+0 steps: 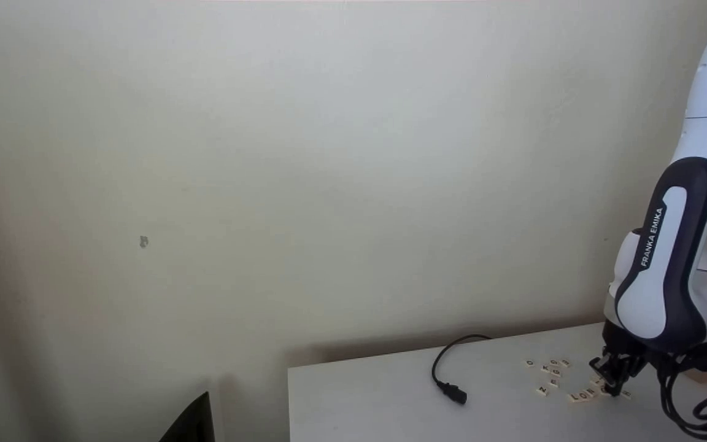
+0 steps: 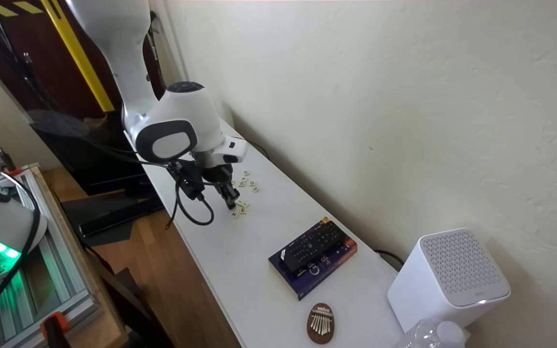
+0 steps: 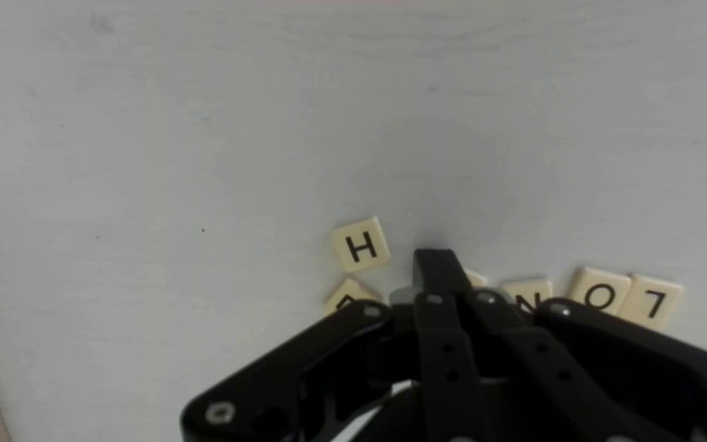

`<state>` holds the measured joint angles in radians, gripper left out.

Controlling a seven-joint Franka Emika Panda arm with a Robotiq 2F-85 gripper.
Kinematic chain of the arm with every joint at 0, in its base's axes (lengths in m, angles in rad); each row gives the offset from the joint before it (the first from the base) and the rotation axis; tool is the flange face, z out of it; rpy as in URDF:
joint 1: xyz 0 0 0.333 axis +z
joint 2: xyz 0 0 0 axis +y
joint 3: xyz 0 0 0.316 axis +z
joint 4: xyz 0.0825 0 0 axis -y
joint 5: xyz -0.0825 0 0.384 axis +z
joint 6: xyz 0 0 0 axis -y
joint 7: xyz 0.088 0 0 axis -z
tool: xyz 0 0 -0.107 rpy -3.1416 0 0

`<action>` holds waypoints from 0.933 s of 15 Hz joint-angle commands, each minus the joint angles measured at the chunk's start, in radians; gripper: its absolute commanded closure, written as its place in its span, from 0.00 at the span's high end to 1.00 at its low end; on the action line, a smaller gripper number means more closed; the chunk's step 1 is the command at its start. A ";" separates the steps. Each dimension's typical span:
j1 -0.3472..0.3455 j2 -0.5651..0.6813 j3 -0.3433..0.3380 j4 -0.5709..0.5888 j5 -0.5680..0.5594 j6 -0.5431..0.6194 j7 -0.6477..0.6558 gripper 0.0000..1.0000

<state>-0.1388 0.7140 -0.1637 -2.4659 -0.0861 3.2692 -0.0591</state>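
So the biggest thing I'm working over is the long white desk (image 2: 240,263), which runs alongside the wall (image 1: 329,184). My arm (image 1: 660,245) is bent down over it, wrist low. In an exterior view there's a chunky white unit with a perforated top (image 2: 452,285) next to the wall, then a purple book (image 2: 327,268) lying flat with a black keyboard (image 2: 313,246) resting on it.

Next size down is the hand (image 3: 442,270) – it's right down among the letter tiles (image 1: 576,398), fingers together with no gap I can make out, and I can't see it gripping anything. Fair warning: the fingers block part of the wrist view, so I can't tell whether the tips touch a tile.

A small brown thumb piano (image 2: 321,324) sits near the book, well apart from the hand.

Smallest are the tiles. The H tile (image 3: 361,244) is just beside the fingertips, with a half-covered tile (image 3: 350,291) near it. On the opposite side I see the N tile (image 3: 528,291), then the O tile (image 3: 601,290) and L tile (image 3: 651,301) – those two touching. Another loose cluster (image 1: 555,372) lies nearer the wall.
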 commanded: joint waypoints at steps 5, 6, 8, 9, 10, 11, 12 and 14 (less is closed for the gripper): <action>0.032 0.046 -0.003 0.039 0.010 -0.018 -0.015 0.00; 0.034 0.047 -0.003 0.040 0.007 -0.017 -0.020 0.00; 0.041 0.049 -0.007 0.041 0.004 -0.017 -0.028 0.00; 0.045 0.048 -0.009 0.039 0.001 -0.018 -0.034 0.00; 0.048 0.049 -0.010 0.039 -0.002 -0.019 -0.041 0.00; 0.053 0.050 -0.013 0.040 -0.003 -0.020 -0.046 0.00; 0.058 0.050 -0.016 0.039 -0.005 -0.021 -0.052 0.00; 0.064 0.050 -0.020 0.038 -0.008 -0.024 -0.064 0.00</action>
<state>-0.0980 0.7193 -0.1738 -2.4540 -0.0865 3.2671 -0.1048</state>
